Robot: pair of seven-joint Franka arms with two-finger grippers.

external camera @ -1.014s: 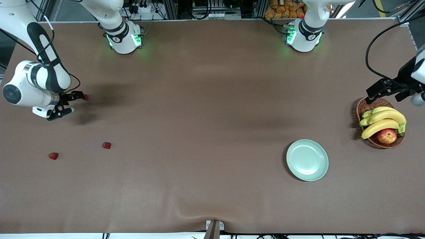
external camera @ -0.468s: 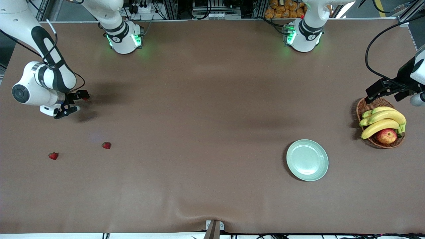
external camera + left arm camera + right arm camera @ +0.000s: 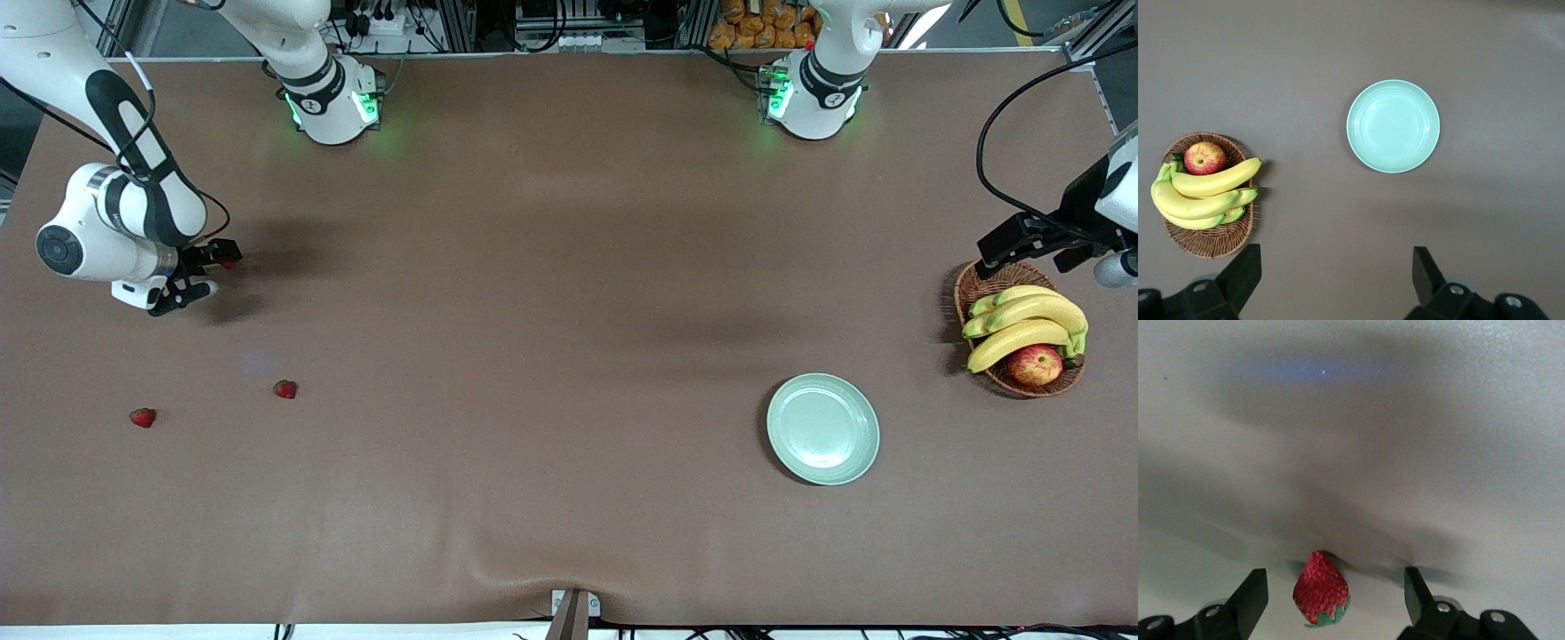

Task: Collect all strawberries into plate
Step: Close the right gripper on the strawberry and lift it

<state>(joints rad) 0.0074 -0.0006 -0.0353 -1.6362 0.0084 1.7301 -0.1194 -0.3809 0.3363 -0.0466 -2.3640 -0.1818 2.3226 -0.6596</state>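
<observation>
1. While the right gripper (image 3: 1331, 600) sits low at the table, one strawberry (image 3: 1321, 589) lies between its fingers, which stand apart on either side of the berry and do not touch it. In the front view this berry (image 3: 230, 263) is at the right arm's end of the table.
2. Two more strawberries lie on the cloth nearer the front camera: one (image 3: 285, 388) and another (image 3: 142, 417), well apart from each other.
3. The plate (image 3: 823, 428) holds nothing. It sits toward the left arm's end, well apart from all three berries.
4. The left gripper (image 3: 1331, 283) hovers over the table by the wicker basket (image 3: 978, 286), fingers spread wide, nothing held; this arm waits.
5. Risk, as I judge it: the berry is small and tapered, and looks off-centre between the fingers. A closing finger could nudge it sideways so it rolls out, or a hard squeeze could crush it.
6. Risk: the carry to the plate is long; a grip on the narrow tip could let the berry slip out.
7. Surface: brown cloth (image 3: 569, 267), with a ripple at the edge nearest the front camera. The basket holds bananas (image 3: 1022, 324) and an apple (image 3: 1035, 364). Racks and cables line the room past the arm bases.
</observation>
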